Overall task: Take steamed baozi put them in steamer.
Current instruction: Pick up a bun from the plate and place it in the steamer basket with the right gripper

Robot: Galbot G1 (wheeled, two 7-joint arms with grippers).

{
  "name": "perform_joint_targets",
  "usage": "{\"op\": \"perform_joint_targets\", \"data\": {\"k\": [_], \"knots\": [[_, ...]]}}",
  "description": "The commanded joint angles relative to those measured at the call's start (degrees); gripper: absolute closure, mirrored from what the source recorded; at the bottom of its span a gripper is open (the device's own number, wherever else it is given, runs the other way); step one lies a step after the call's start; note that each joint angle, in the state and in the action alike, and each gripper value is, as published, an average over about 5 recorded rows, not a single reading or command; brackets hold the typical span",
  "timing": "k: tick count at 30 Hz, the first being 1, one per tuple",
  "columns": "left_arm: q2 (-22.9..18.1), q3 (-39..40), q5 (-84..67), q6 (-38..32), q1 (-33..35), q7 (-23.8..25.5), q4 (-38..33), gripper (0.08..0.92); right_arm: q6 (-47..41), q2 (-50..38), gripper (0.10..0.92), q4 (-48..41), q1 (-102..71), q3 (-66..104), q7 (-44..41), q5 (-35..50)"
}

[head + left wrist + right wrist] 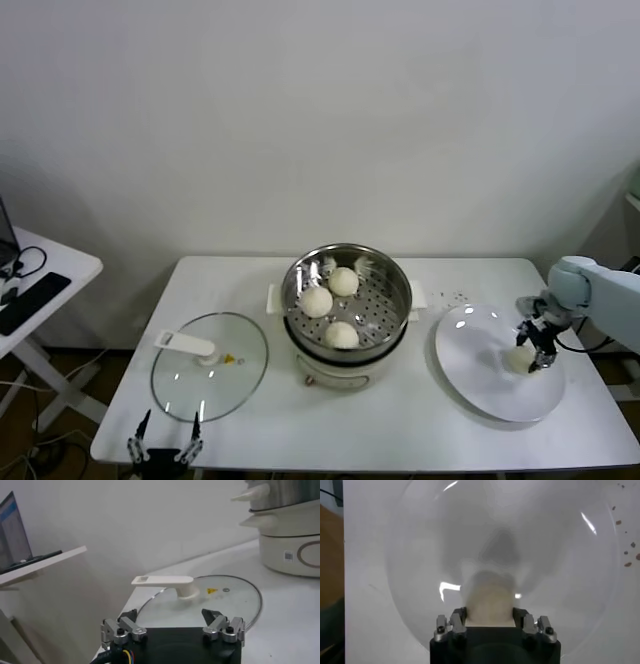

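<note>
On the table (pixel 400 420), the steamer (pixel 346 262) holds three baozi (pixel 341 334). On the plate (pixel 480 385), the right gripper (pixel 533 352) is closing its fingers around the fourth bun (pixel 489 599). Left gripper (pixel 165 440) spread wide near the lid (pixel 235 375).

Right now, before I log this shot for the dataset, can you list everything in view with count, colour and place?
round cream-white dough buns: four; three in the steamer, one on the plate
shiny stainless-steel steamer pot on cream base: one, table centre
flat round glass lid with white handle: one, robot's left of steamer
white round plate: one, robot's right of steamer
white table: one
white side table with dark devices: one, far left
left gripper: fingers open, idle at near table edge
right gripper: fingers closing on the plate's bun
</note>
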Motion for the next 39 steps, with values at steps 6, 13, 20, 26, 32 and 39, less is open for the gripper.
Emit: {"op": "perform_joint_targets", "data": {"k": [6, 13, 20, 26, 32, 39], "knots": [[0.1, 0.4, 0.2, 0.1, 0.0, 0.0, -0.6, 0.177, -2.2, 1.3, 0.414, 18.5, 35.5, -27.0, -0.8, 13.2], [0.4, 0.5, 0.2, 0.1, 0.4, 0.1, -1.2, 0.177, -3.0, 8.1, 0.414, 26.6, 55.1, -37.2, -3.0, 25.6], [0.4, 0.7, 0.3, 0.0, 0.3, 0.1, -1.4, 0.177, -7.0, 13.9, 0.414, 30.5, 57.8, -31.1, -2.2, 31.3], [0.5, 0.6, 0.3, -0.2, 0.3, 0.0, -1.3, 0.177, -11.7, 16.8, 0.414, 32.3, 51.7, -22.4, -0.1, 33.3], [0.4, 0.8, 0.6, -0.4, 0.1, 0.2, -0.8, 0.177, -14.4, 18.9, 0.414, 32.2, 41.8, -16.8, 2.5, 30.0], [0.3, 0.9, 0.9, -0.7, -0.1, 0.2, 0.1, 0.177, -15.0, 20.0, 0.407, 27.0, 30.8, -13.2, 4.6, 23.2]]}}
